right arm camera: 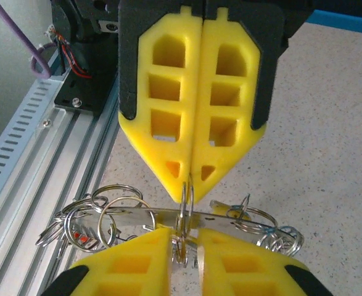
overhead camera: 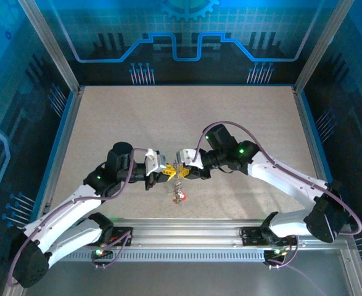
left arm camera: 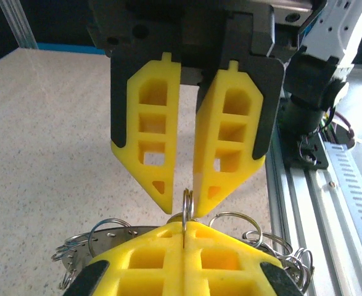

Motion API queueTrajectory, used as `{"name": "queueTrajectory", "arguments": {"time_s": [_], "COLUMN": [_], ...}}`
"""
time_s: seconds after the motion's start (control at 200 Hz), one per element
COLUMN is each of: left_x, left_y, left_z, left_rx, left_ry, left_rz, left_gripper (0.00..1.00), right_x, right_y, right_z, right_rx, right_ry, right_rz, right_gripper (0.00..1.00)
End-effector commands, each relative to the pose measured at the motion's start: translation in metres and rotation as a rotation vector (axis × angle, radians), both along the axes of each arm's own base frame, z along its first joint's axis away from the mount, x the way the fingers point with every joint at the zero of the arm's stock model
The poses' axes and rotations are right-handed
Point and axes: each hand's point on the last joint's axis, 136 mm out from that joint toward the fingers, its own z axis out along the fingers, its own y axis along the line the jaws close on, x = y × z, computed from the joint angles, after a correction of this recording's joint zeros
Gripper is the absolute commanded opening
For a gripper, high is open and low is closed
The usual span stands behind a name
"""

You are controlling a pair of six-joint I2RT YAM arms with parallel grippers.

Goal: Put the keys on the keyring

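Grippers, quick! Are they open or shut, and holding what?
Left gripper: shut, pinching a small ring on the keyring.
Right gripper: a little open, fingers loose on either side of that ring.

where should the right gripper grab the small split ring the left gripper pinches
Its free arc, opposite the left gripper, coming head-on. The small split ring stands edge-on between the fingers of the right gripper, so they should likely close on its flat faces.

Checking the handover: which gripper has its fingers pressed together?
The left gripper, fingertips meeting on a small ring; the right gripper shows a gap between its fingers.
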Motion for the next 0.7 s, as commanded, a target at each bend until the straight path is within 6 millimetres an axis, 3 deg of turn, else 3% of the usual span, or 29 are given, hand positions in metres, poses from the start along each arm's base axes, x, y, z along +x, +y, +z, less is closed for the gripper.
{"name": "queueTrajectory", "arguments": {"time_s": [0.0,0.135,0.385,0.515,0.64,0.695], "left_x": [-0.008,-0.010,-0.011,-0.012,-0.010,-0.006], "left_y": [-0.006,-0.008,-0.009,-0.009,-0.009,-0.007], "left_z": [0.025,0.026,0.035,0.035,0.032,0.027], "left_rx": [-0.094,-0.125,-0.194,-0.209,-0.206,-0.179], "left_ry": [-0.055,-0.065,-0.107,-0.112,-0.103,-0.089], "left_rz": [-0.056,-0.073,-0.080,-0.085,-0.073,-0.047], "left_gripper": [0.00,0.00,0.00,0.00,0.00,0.23], "right_x": [-0.005,-0.013,-0.009,-0.007,-0.007,-0.005], "right_y": [-0.004,-0.004,0.001,0.000,-0.002,-0.004], "right_z": [0.013,0.016,0.017,0.016,0.014,0.013], "right_rx": [0.055,0.083,0.102,0.102,0.082,0.066], "right_ry": [-0.004,-0.003,0.004,0.002,-0.009,-0.018], "right_rz": [0.012,0.052,0.045,0.038,0.030,0.022], "right_gripper": [0.22,0.23,0.21,0.08,0.05,0.03]}}
